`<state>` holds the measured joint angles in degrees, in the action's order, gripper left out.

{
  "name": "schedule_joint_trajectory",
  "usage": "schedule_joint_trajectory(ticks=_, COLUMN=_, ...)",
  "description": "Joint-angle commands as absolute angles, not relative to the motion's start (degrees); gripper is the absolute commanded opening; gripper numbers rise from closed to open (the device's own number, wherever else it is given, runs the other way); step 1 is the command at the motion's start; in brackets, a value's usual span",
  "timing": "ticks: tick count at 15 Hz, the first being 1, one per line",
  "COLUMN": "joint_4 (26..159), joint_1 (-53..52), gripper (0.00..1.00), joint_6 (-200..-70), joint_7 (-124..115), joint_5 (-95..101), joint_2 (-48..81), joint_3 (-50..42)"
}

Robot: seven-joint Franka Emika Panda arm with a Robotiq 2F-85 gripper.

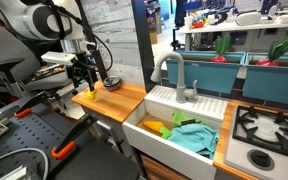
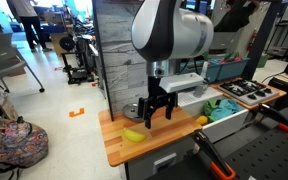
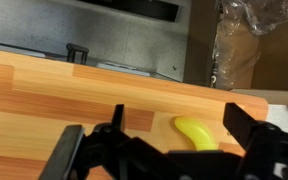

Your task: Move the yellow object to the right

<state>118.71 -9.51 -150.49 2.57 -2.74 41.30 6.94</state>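
Observation:
The yellow object is a banana (image 2: 133, 135) lying on the wooden counter (image 2: 119, 150), near its front edge. In the wrist view the banana (image 3: 196, 133) lies between my fingers, closer to the right one. My gripper (image 2: 157, 112) is open and empty. It hangs just above the counter, a little behind and beside the banana. The gripper also shows in an exterior view (image 1: 84, 78) over the counter's end, and in the wrist view (image 3: 159, 140), where the dark fingers frame the wood.
A small dark round object (image 2: 134, 112) sits on the counter by the grey wall panel (image 2: 119, 60). A white sink (image 1: 149, 125) holding yellow and teal items adjoins the counter, with a faucet (image 1: 174, 70) and a stove (image 1: 269, 125) beyond.

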Motion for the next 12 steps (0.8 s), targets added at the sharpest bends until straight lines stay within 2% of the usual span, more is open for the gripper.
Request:
schedule_joint_trajectory(ticks=1, joint_4=110.03, joint_1=-12.40, gripper=1.00, joint_6=-149.52, joint_7=0.04, joint_5=-0.37, joint_2=48.28, joint_3=6.40)
schedule_joint_trajectory(ticks=8, joint_4=97.99, joint_1=-16.34, gripper=1.00, joint_6=-149.15, joint_7=-0.86, joint_5=2.13, joint_2=57.81, joint_3=5.78)
schedule_joint_trajectory(ticks=9, joint_4=96.59, joint_1=-16.91, gripper=0.76, joint_6=-148.85, joint_7=-0.97, joint_5=2.57, joint_2=58.88, joint_3=5.50)
schedule_joint_trajectory(ticks=10, joint_4=95.41, joint_1=-17.48, gripper=0.74, joint_6=-148.89, joint_7=-1.07, joint_5=2.97, joint_2=59.80, joint_3=5.09)
schedule_joint_trajectory(ticks=12, joint_4=93.57, joint_1=-18.04, gripper=0.58, joint_6=-148.70, joint_7=-1.08, joint_5=3.15, joint_2=61.21, joint_3=4.81)
